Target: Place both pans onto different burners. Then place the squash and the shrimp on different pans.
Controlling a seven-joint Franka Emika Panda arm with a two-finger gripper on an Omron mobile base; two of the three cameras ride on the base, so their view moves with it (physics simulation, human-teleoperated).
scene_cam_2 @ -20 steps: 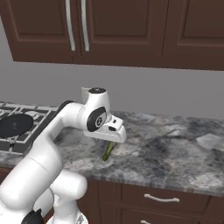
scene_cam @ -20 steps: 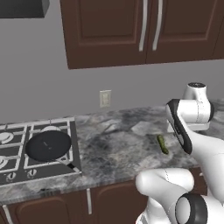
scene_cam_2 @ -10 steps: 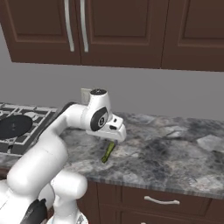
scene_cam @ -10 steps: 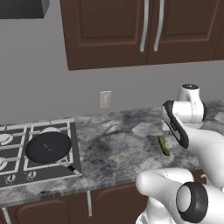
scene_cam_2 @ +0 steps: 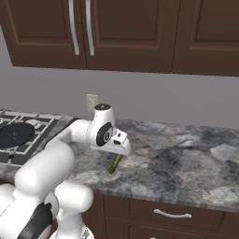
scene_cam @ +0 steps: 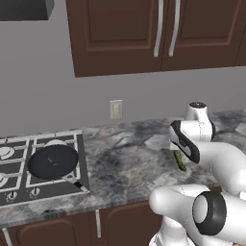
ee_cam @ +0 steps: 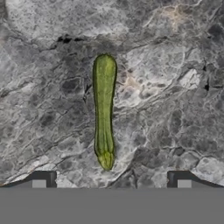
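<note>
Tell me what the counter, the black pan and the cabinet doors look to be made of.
Counter: looks like polished stone, granite or marble, from its mottled grey veining. Black pan: flat, matte black, likely cast iron or coated metal; no shine. Cabinet doors: dark brown wood look, faint grain, with brushed-metal-looking handles.

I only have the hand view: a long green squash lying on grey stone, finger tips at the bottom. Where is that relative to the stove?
Observer: The squash lies on the granite counter, well to the right of the cooktop, beside the arm.
Operator: Any pan on a burner yet?
Observer: The flat black pan sits on the cooktop's right side, over a burner.
Operator: What's above the counter?
Observer: Dark wood cabinets with silver handles, and a wall outlet on the grey wall.
Operator: Gripper holding anything?
Observer: No. The gripper is open above the squash, apart from it.
</note>
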